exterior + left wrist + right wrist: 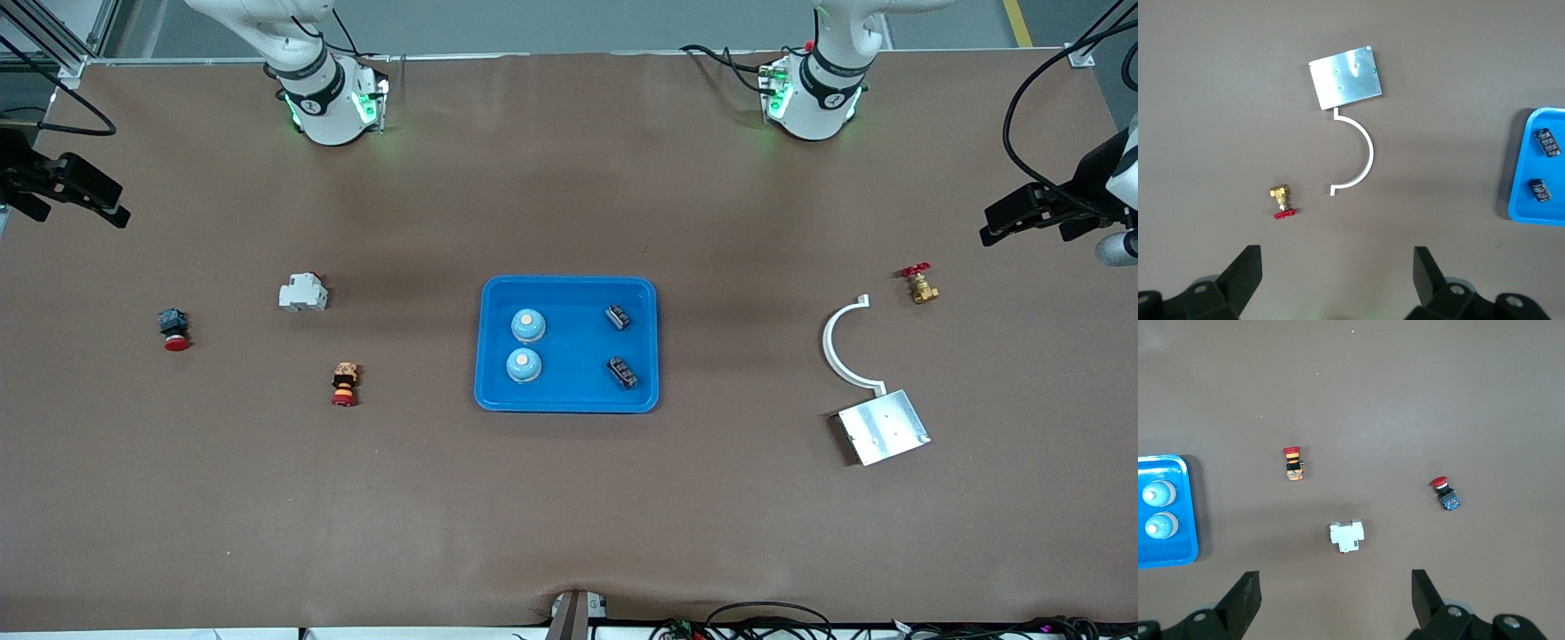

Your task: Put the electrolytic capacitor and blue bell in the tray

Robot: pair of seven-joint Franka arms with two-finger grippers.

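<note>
The blue tray (569,289) sits mid-table and serves as the landmark; inside it, two blue bells (527,325) lie at the end toward the right arm, and two dark electrolytic capacitors (619,316) at the end toward the left arm, apart from each other, so the task looks already complete. The left gripper (1337,277) hangs with its jaws spread wide and empty, over bare table toward the left arm's end, well apart from the tray, above the brass valve (1280,202), white curved bracket (1361,150) and silver plate (1346,77); the right gripper (1335,597) likewise stands wide and empty, toward the right arm's end, over the white breaker (1347,535) and two red push buttons (1293,463). Both arms appear parked clear, probably because nothing remains to carry.
</note>
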